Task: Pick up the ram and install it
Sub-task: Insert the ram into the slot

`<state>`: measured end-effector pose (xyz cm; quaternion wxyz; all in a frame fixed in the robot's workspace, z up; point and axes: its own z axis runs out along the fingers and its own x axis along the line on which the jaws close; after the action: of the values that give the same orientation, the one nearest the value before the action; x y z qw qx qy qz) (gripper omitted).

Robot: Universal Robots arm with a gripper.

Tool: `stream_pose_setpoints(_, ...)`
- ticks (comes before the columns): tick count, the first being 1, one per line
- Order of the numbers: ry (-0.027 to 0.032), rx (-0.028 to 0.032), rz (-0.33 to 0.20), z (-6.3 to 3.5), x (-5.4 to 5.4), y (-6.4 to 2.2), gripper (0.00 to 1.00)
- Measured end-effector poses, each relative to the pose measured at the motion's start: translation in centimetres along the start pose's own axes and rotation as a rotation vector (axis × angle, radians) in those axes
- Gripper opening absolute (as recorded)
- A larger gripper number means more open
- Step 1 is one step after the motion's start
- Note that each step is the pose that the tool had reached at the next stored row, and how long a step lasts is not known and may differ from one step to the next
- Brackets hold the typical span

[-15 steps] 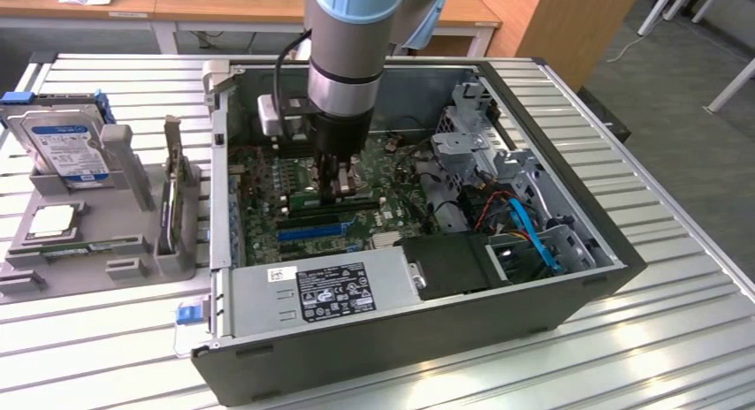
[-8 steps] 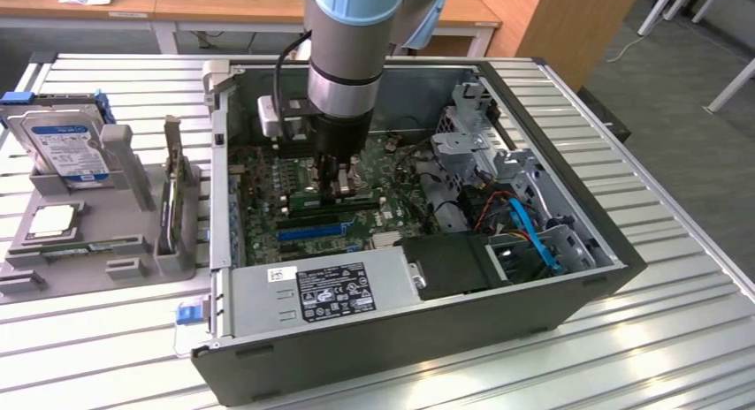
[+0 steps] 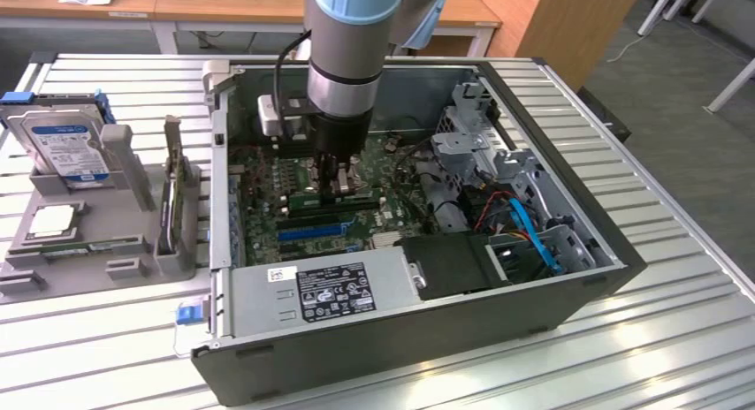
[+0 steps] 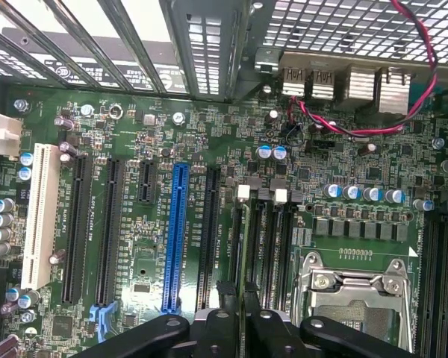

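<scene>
Ram (image 4: pixel 243 250) gripped edge-on in pincer (image 4: pixel 243 317) over black memory slots (image 4: pixel 273 246)

The gripper (image 4: pixel 243 319) grips the ram (image 4: pixel 243 298) edge-on — a thin green strip pinched between its fingers (image 4: pixel 225 302), lined along a black slot (image 4: pixel 240 224) near the blue slot (image 4: pixel 178 239). Farther from the blue slot on that side lies the socket (image 4: pixel 355 287); a white slot (image 4: pixel 41 216) sits on its other side — well apart.

We see bright, even room light on the ribbed counter (image 3: pixel 660 277), a dimmer inside to the computer case (image 3: pixel 390 357) shaded under the arm (image 3: pixel 354 48), and, from the wrist, white glare through the rear vents (image 4: pixel 119 37) while the green board (image 4: pixel 231 149) is evenly lit.
</scene>
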<state>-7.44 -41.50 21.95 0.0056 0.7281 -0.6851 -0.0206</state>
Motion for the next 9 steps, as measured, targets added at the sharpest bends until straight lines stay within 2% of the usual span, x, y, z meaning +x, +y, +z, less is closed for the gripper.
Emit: stream_pose_setpoints(9, 0.0000, 0.0000, 0.000, 0.03, 0.00, -0.07, 0.14)
